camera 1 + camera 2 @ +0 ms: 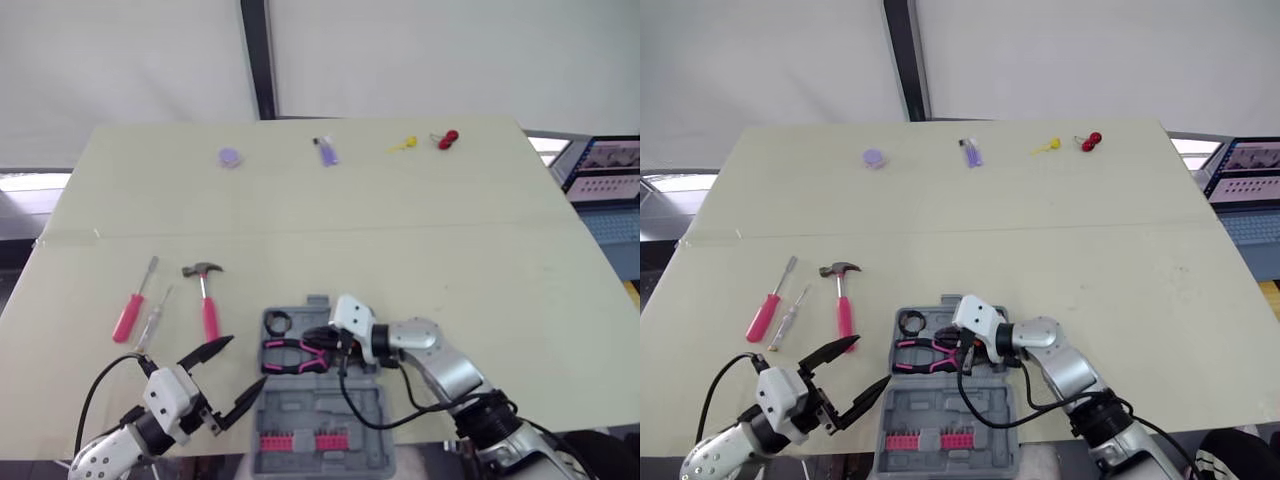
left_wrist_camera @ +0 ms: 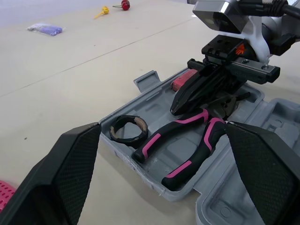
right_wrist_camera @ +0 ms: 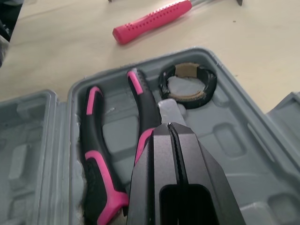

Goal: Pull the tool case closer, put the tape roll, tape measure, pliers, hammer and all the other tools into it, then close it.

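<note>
At table near edge: tool case open. Left gripper beside it, fingers spread wide, empty. Right gripper inside case, fingers pressed together, tips over handle of pliers. Hammer on table left of case. Tape roll in case beside pliers. Left wrist view alone shows small red item behind right gripper.

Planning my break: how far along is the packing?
Done: tool case sits near, tape roll and pliers inside. In hand: shut right gripper is over the pliers' handle; left gripper hangs open. Left: hammer, two screwdrivers on the table, then closing the case.
</note>
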{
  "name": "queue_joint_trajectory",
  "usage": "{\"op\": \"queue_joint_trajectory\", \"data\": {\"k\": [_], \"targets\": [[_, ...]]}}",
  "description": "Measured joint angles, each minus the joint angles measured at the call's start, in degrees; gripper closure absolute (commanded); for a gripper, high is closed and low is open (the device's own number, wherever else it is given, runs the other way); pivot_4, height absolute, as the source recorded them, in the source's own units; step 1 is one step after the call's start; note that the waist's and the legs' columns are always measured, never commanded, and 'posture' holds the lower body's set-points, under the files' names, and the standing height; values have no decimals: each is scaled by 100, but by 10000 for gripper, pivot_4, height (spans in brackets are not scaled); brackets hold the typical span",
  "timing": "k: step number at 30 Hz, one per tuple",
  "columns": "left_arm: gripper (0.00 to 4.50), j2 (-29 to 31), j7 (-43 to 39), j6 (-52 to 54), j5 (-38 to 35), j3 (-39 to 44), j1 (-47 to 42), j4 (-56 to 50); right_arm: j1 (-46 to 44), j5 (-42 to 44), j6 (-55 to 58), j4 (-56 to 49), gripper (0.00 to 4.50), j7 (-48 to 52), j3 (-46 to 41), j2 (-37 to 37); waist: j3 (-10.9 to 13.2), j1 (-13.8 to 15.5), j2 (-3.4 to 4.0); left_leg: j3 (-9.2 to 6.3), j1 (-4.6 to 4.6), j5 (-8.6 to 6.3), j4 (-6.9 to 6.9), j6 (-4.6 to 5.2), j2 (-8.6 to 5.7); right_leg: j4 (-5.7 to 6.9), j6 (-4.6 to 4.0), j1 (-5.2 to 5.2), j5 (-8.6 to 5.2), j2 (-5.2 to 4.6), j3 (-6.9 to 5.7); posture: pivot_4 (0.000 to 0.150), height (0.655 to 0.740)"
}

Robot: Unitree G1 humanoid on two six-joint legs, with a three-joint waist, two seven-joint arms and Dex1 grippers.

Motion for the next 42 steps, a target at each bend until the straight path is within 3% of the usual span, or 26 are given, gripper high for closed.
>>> {"op": "queue_joint_trajectory", "data": {"k": [24, 42], "targets": [[0, 6, 1, -1, 25, 2, -79, 126, 32, -268, -332, 108, 44752, 144, 151, 79, -3, 2, -1, 3, 4, -1, 0, -1, 1, 2, 0, 2, 0, 0, 1, 1500, 7400], [0, 5, 34, -8, 141, -2, -112, 155, -157, -660, 632, -212, 44752, 194, 609, -161, -202, 25, 45, 7, 27, -20, 0, -3, 1, -6, -1, 25, 0, -1, -2, 1500, 7400]]}}
